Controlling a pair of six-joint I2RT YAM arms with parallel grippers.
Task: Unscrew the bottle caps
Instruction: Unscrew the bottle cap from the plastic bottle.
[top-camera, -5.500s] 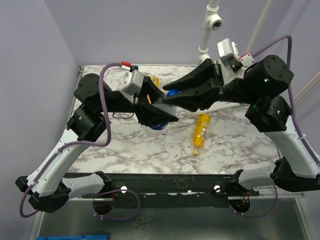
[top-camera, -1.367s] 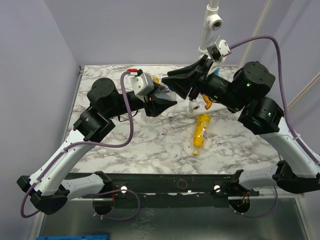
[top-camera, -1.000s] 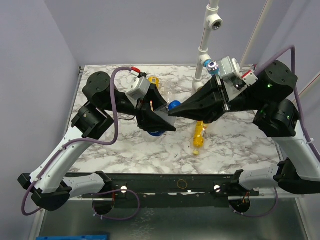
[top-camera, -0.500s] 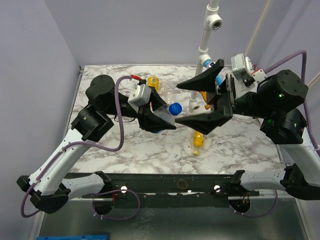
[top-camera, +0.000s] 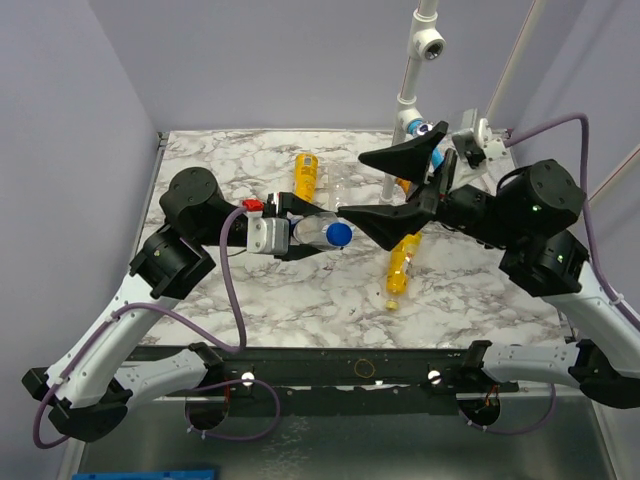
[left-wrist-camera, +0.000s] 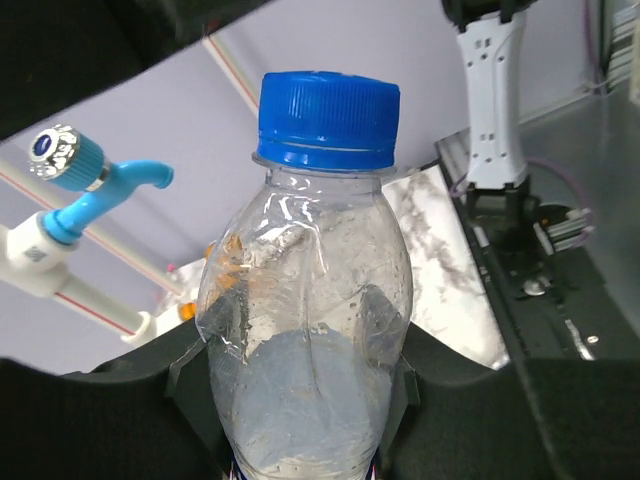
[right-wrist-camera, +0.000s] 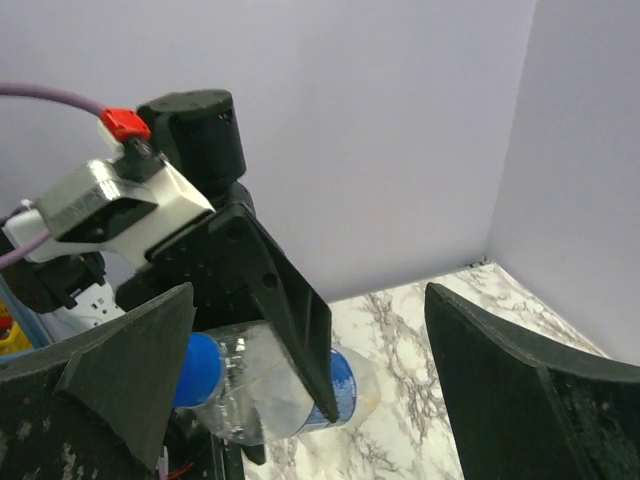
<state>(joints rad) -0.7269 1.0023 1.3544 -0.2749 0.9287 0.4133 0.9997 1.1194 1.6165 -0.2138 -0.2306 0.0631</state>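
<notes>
Holding a clear bottle (top-camera: 318, 232) above the marble surface (top-camera: 300, 300), blue cap (top-camera: 339, 234) on.
Left gripper (top-camera: 308, 236) jaws clamp the bottle's body; right gripper (top-camera: 352, 187) jaws gape wide just beside the cap. A yellow bottle (top-camera: 403, 262) lies nearby.

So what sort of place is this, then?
Probably a robot test booth: left arm and right arm bolted to a marble-patterned table, plain lilac walls close around, a blue tap on a white pipe.
</notes>
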